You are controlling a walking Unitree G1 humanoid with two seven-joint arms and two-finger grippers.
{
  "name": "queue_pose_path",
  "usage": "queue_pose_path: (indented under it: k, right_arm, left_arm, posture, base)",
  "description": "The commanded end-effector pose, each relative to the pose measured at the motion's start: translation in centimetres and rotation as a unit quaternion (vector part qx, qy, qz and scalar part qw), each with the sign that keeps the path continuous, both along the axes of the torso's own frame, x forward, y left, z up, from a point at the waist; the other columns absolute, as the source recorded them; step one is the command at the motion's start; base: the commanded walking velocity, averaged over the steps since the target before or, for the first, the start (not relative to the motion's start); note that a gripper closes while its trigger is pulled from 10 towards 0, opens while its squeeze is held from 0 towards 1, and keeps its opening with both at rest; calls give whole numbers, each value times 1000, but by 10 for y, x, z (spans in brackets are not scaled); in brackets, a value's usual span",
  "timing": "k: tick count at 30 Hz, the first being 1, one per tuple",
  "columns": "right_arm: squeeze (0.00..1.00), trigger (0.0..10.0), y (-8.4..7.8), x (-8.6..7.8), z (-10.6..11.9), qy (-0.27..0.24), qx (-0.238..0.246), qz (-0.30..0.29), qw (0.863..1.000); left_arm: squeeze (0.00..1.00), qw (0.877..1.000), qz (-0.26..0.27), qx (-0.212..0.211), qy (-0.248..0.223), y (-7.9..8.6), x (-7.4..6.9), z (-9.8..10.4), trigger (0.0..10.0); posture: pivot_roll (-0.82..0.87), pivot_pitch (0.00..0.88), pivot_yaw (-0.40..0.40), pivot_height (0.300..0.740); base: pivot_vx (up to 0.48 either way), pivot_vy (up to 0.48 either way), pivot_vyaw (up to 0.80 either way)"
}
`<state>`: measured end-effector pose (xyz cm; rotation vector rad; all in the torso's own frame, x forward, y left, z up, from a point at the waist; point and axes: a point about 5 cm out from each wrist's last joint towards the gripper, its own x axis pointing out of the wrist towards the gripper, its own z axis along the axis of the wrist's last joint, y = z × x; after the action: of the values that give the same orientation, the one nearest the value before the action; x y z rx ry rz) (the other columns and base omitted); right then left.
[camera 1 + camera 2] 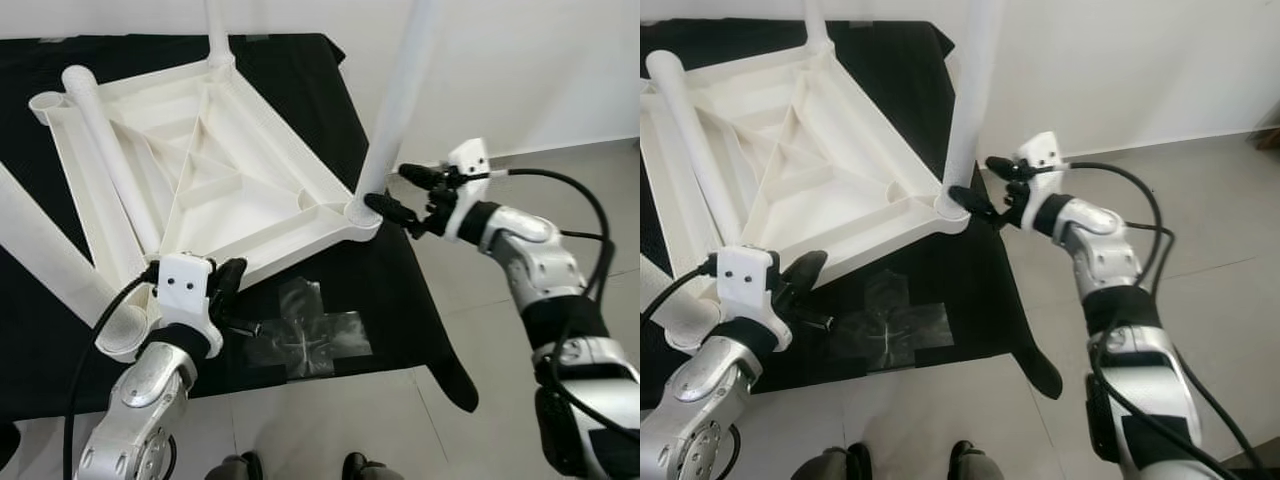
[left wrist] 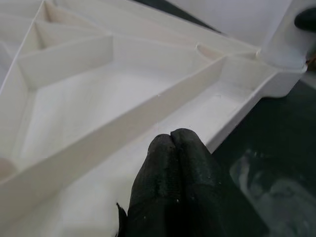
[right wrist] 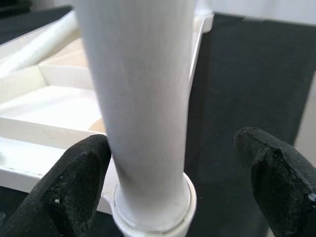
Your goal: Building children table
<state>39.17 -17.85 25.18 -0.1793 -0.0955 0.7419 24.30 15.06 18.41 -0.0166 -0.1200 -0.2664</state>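
A robot stands at the edge of a black cloth [image 1: 300,70] spread on a work table above a pale tiled floor [image 1: 500,330], building a child's white plastic table.

Nearest the robot, a cross of clear tape is stuck on the cloth. Just beyond it, the left gripper [image 1: 228,285] rests at the near edge of the table top [image 1: 230,170], which lies upside down with its ribbed underside facing up. The left wrist view shows its two black fingers [image 2: 173,163] pressed together, holding nothing, their tips over the rim.

To the robot's right, a leg [image 1: 400,100] stands upright in the near right corner socket. The right gripper [image 1: 405,195] reaches in at the base of this leg, fingers spread wide with the leg between them. One finger [image 3: 74,182] is touching or almost touching the leg; the other [image 3: 276,168] stands apart.

On the robot's left, one loose leg [image 1: 105,140] lies across the underside, and another [image 1: 50,260] stands upright in the near left corner socket, its base near the left gripper. At the far corner a third leg [image 1: 217,30] stands upright.

The job looks about three quarters done: three legs stand in their sockets and one appears still to be fitted. Whether the near right leg is fully seated cannot be told.
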Motion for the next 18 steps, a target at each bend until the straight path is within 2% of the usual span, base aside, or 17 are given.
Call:
queue_pose_path:
  k: [1,6,7,10,12,14,16,17,18]
  right_arm:
    - [0,10000,-3,2,3,-11,-1,-17,1000]
    - [0,10000,-1,11,23,-36,26,-31,999]
    - [0,10000,3,10,25,-39,34,-9,999]
    - [0,10000,7,10,27,-40,39,8,998]
    - [0,10000,28,-2,20,-22,14,150,988]
    - [0,10000,28,-2,20,-22,14,150,988]
    - [0,10000,51,-15,12,-9,0,254,967]
    - [0,10000,51,-15,12,-9,0,254,967]
    - [0,10000,61,-19,10,-10,0,275,961]
  left_arm:
    - [0,1000,5,13,9,2,-4,-2,10000]
    - [0,1000,8,18,14,5,-9,-2,10000]
    - [0,1000,9,21,15,6,-10,-2,10000]
    - [0,1000,10,22,15,7,-10,-1,10000]
    - [0,999,14,25,15,9,-11,0,10000]
    - [0,999,14,25,15,9,-11,0,10000]
    - [0,999,20,28,13,12,-11,0,10000]
    - [0,999,20,28,13,12,-11,0,10000]
    - [0,999,24,29,12,13,-9,1,10000]
  posture:
    - [100,331,-81,740]
    - [114,350,-77,740]
    - [117,355,-80,740]
    - [117,355,-80,740]
    - [104,360,-90,740]
    - [104,360,-90,740]
    - [93,353,-93,740]
    - [93,353,-93,740]
    - [89,348,-94,740]
  base:
    - [0,0,0]
    - [0,0,0]
    - [0,0,0]
    - [0,0,0]
    - [0,0,0]
    - [0,0,0]
    - [0,0,0]
    - [0,0,0]
    - [0,0,0]
